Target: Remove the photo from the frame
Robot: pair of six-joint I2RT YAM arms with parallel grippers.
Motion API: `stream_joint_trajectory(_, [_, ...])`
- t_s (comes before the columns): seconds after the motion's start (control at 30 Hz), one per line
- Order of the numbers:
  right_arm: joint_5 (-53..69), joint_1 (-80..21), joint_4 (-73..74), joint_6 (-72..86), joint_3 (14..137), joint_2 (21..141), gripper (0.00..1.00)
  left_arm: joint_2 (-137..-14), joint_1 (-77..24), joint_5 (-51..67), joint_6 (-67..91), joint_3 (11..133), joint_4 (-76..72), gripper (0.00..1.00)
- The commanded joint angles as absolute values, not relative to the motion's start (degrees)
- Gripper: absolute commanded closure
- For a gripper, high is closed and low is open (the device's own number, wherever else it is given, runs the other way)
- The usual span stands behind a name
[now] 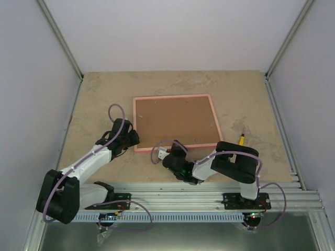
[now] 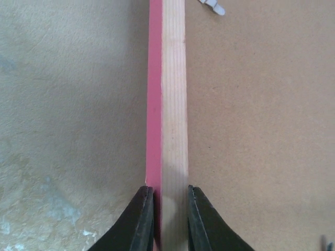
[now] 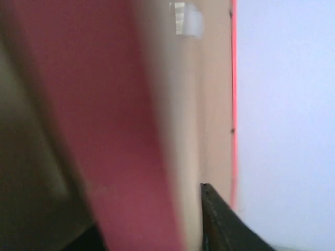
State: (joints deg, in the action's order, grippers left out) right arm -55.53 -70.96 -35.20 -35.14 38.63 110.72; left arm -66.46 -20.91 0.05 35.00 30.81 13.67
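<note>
1. The left tool (image 2: 170, 191) is clamped on the frame (image 2: 154, 104), with its fingers pressing either side of the left rail close to the near corner. Only the fingertips bear on the rail, so a sideways pull could probably twist the rail out of them.
2. The right tool (image 1: 167, 151) sits at the frame's near rail, and its blurred wrist view shows the pink rail between its fingers. Whether it pinches the rail cannot be told. If it closes off-centre, it may shove or tip the frame against the left tool's hold.
3. The frame is held face down, its left side raised off the surface (image 1: 94, 104), with the brown backing board (image 1: 175, 120) upward and a small metal clip (image 2: 212, 6) at the board's edge. If such clips lock the board, prying it would likely lift the whole frame instead.
4. The photo is not in view and is presumably under the board. If the frame tilts once the board is loose, the print could slide out and crease.
</note>
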Motion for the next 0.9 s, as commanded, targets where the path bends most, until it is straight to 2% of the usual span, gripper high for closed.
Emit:
stream_joint_trajectory(0.0, [-56.88, -71.09, -40.87, -38.91, 38.37, 109.77, 0.82, -63.3, -21.27, 2.31, 37.5, 31.55, 7.44, 0.97])
stream_joint_trajectory(0.1, [-56.45, -71.15, -38.56, -38.4, 38.16, 105.87, 0.93, -61.74, -21.27, 1.67, 38.24, 31.35, 7.62, 0.88])
stream_joint_trajectory(0.17, [-56.43, -71.32, -36.67, -37.95, 37.92, 103.2, 0.98, -60.22, -21.27, 0.86, 38.95, 31.22, 7.92, 0.76])
stream_joint_trajectory(0.33, [-55.54, -71.65, -29.6, -35.49, 37.81, 95.6, 0.99, -53.97, -21.27, 1.18, 40.25, 32.24, 10.54, 0.46])
stream_joint_trajectory(0.5, [-50.41, -71.65, -19.2, -28.13, 39.28, 86.44, 1.0, -43.52, -21.27, 0.29, 41.59, 33.94, 14.23, 0.27])
stream_joint_trajectory(0.87, [-37.73, -71.47, -10.33, -17.15, 41.87, 71.65, 1.0, -24.07, -21.27, -8.17, 44.43, 34.44, 18.75, 0.13])
